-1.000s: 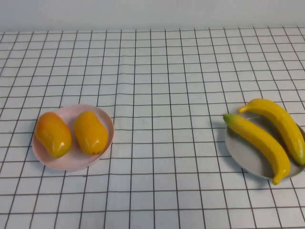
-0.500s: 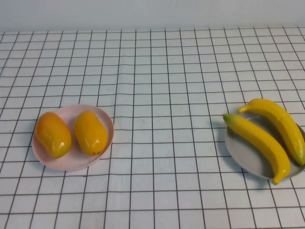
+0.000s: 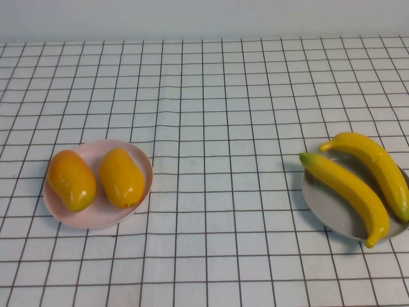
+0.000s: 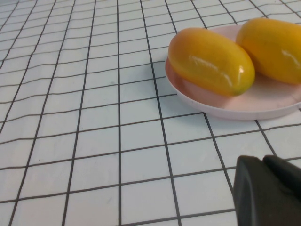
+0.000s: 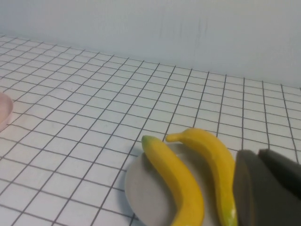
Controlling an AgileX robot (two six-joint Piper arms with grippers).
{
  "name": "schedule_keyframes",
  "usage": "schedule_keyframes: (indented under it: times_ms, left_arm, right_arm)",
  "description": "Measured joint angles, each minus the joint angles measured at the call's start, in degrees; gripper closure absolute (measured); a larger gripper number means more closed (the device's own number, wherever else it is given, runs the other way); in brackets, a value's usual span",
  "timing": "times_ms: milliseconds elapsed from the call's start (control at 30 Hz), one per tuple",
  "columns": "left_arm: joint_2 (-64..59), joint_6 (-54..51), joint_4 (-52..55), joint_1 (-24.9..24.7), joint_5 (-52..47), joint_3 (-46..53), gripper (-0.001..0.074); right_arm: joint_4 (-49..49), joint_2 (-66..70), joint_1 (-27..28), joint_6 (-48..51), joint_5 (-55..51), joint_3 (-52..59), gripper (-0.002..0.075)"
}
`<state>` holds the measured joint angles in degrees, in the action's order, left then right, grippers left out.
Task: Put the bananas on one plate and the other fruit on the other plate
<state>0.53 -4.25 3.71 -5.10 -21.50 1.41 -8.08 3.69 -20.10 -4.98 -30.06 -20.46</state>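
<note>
Looks sorted: both bananas (image 3: 358, 185) on the grey plate (image 3: 326, 208) at right, mangoes (image 3: 96, 178) on the pink plate (image 3: 96, 220) at left. Left gripper (image 4: 270, 190) sits near the pink plate, right gripper (image 5: 268, 188) near the grey one, both grippers' jaws are shut. I'd just keep both arms back and not bump anything.

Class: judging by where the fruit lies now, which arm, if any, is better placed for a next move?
Neither: both bananas lie on the grey plate, both mangoes on the pink plate. Left gripper and right gripper sit outside the high view.

absent from the high view, both arms. left gripper (image 4: 268, 190) seen only as a dark bulk in the lower right corner of its wrist view. right gripper (image 5: 268, 188) likewise a dark bulk at the lower right of its wrist view.
</note>
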Motion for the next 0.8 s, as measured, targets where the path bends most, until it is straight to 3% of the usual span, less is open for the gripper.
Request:
schedule_keyframes:
  times_ms: [400,600,800]
  left_arm:
    - [0.0,0.0,0.0,0.0,0.0,0.0,0.0739]
    - [0.0,0.0,0.0,0.0,0.0,0.0,0.0739]
    - [0.0,0.0,0.0,0.0,0.0,0.0,0.0739]
  right_arm:
    - [-5.0,-0.1,0.8,-12.5,11.0,13.8,0.0741]
    - [-4.4,-1.2,11.9,-12.8,12.3,16.4,0.0742]
    - [7.4,-4.1,25.9,-0.8,20.1,20.7,0.0742]
